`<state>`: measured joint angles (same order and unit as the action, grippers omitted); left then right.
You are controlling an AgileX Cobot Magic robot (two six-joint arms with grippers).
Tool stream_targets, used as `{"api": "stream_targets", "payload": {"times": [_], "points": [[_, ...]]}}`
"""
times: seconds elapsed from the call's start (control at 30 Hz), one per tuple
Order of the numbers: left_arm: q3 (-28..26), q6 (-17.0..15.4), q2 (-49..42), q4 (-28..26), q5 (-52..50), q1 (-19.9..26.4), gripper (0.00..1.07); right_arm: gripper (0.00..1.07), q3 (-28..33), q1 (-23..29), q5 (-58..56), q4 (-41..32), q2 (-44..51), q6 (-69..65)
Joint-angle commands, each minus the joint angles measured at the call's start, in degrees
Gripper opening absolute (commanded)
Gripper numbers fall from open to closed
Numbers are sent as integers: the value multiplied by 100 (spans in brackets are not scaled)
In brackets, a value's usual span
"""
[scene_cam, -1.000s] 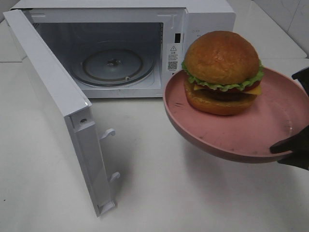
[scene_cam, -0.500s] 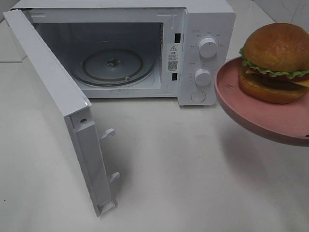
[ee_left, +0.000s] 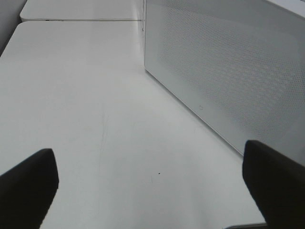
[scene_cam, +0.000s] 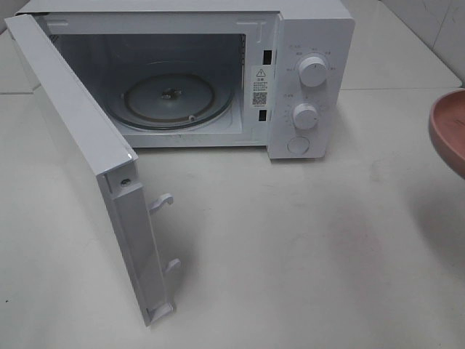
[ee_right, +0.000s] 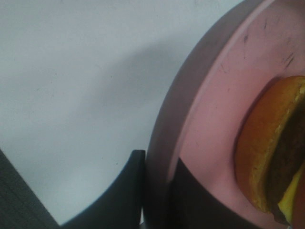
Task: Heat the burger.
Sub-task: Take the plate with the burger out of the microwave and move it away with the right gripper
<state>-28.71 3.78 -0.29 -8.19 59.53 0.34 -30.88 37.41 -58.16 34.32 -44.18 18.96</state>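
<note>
The burger point(ee_right: 269, 148) shows only in the right wrist view, where its golden bun, dark patty and yellow layer rest on a round pink plate point(ee_right: 214, 95). My right gripper point(ee_right: 159, 162) is shut on the plate's rim, one finger point(ee_right: 126, 191) outside and one inside. In the exterior high view only a sliver of the plate point(scene_cam: 452, 131) shows at the far right edge, held above the table, and the burger is out of that view. My left gripper point(ee_left: 150, 186) is open and holds nothing, low over the table beside the microwave door point(ee_left: 228, 71).
The white microwave point(scene_cam: 312, 43) stands at the back with its door point(scene_cam: 80, 160) swung wide open toward the front left. Its glass turntable point(scene_cam: 168, 98) is bare. Two knobs point(scene_cam: 312, 71) sit on its right panel. The table is white.
The plate with the burger has moved from in front of the microwave's panel to the right, almost out of the exterior high view. The microwave and its door have not moved.
</note>
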Motion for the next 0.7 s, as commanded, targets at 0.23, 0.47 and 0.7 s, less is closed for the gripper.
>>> {"api": "stream_targets", "payload": {"times": [0.23, 0.47, 0.7], "points": [[34, -6, -120, -29, -17, 6, 103, 0, -29, -6, -670, 745, -258, -1593], [34, -6, -120, -29, -17, 6, 103, 0, -29, -6, -854, 1077, -1243, -3558], [34, -6, -120, -29, -17, 6, 103, 0, -29, -6, -837, 1215, -2086, -5048]]}}
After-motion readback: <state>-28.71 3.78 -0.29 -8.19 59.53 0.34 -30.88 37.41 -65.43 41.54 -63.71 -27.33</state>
